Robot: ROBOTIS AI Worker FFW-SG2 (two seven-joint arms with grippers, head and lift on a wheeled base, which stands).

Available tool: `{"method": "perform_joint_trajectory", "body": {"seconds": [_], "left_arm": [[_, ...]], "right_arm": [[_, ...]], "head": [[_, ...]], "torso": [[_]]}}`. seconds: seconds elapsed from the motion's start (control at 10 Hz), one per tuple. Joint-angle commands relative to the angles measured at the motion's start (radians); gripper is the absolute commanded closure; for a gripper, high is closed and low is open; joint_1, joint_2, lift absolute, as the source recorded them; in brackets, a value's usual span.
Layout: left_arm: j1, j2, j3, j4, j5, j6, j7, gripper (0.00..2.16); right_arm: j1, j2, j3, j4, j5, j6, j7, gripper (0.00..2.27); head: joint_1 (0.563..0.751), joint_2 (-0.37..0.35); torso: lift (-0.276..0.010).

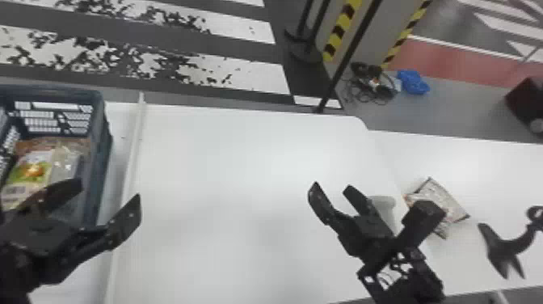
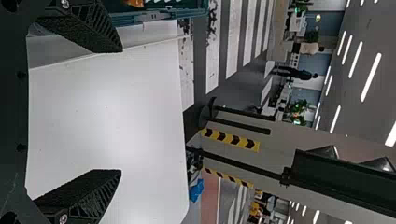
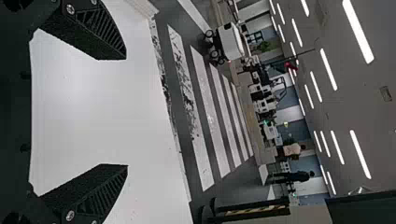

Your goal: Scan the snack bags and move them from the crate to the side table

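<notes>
Left black two-finger tool (image 1: 110, 191): spread open, nothing gripped, by the right wall of the dark blue plastic crate (image 1: 101, 137).
Right black two-finger tool (image 1: 332, 188): open and empty, well right of the crate.
Green, white and orange plastic snack bag (image 1: 32, 169): inside the crate.
Pale, shiny plastic bag (image 1: 66, 161): also inside, nearer the crate's right wall.
Silvery-grey snack bag (image 1: 442, 198): far right of the crate, on the white side table (image 1: 485, 169).
White middle table (image 1: 222, 169): just right of the crate.
</notes>
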Motion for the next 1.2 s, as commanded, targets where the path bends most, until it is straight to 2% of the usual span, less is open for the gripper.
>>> {"method": "perform_joint_trajectory", "body": {"seconds": [0.0, 0.1, 0.2, 0.4, 0.5, 0.6, 0.7, 0.9, 1.0, 1.1], "left_arm": [[0.022, -0.007, 0.015, -0.052, 0.013, 0.012, 0.046, 0.07], [0.032, -0.007, 0.053, -0.102, 0.011, 0.036, 0.052, 0.07], [0.036, -0.007, 0.102, -0.138, 0.011, 0.045, 0.078, 0.08], [0.004, 0.007, 0.210, -0.136, 0.057, 0.048, 0.104, 0.13], [-0.039, 0.013, 0.239, -0.101, 0.068, 0.070, 0.115, 0.13], [-0.117, 0.015, 0.262, -0.039, 0.089, 0.143, 0.115, 0.13], [-0.189, 0.013, 0.266, 0.016, 0.100, 0.165, 0.120, 0.13], [-0.323, 0.006, 0.257, 0.091, 0.106, 0.331, 0.150, 0.14], [-0.384, 0.003, 0.242, 0.137, 0.108, 0.364, 0.183, 0.14], [-0.461, 0.003, 0.220, 0.189, 0.105, 0.487, 0.199, 0.14]], "right_arm": [[-0.011, 0.005, 0.027, -0.002, 0.013, -0.005, -0.006, 0.11], [-0.026, 0.003, 0.030, 0.005, 0.013, 0.001, -0.006, 0.11], [-0.039, 0.000, 0.030, 0.018, 0.009, 0.004, -0.006, 0.11], [-0.048, -0.013, 0.030, 0.032, 0.004, 0.010, -0.003, 0.11], [-0.051, -0.020, 0.029, 0.034, 0.004, 0.016, -0.003, 0.11], [-0.054, -0.023, 0.029, 0.034, 0.007, 0.025, -0.002, 0.11], [-0.057, -0.027, 0.029, 0.034, 0.013, 0.032, 0.000, 0.11], [-0.055, -0.038, 0.029, 0.041, 0.016, 0.035, 0.001, 0.11], [-0.055, -0.047, 0.025, 0.049, 0.015, 0.038, 0.001, 0.11], [-0.058, -0.056, 0.025, 0.060, 0.013, 0.041, 0.001, 0.11]], "head": [[0.695, -0.253], [0.695, -0.219], [0.695, -0.195], [0.695, -0.140], [0.695, -0.101], [0.695, -0.064], [0.695, -0.034], [0.695, -0.004], [0.695, 0.002], [0.695, 0.005]], "torso": [[-0.087], [-0.087], [-0.087], [-0.087], [-0.087], [-0.087], [-0.087], [-0.087], [-0.087], [-0.087]]}}
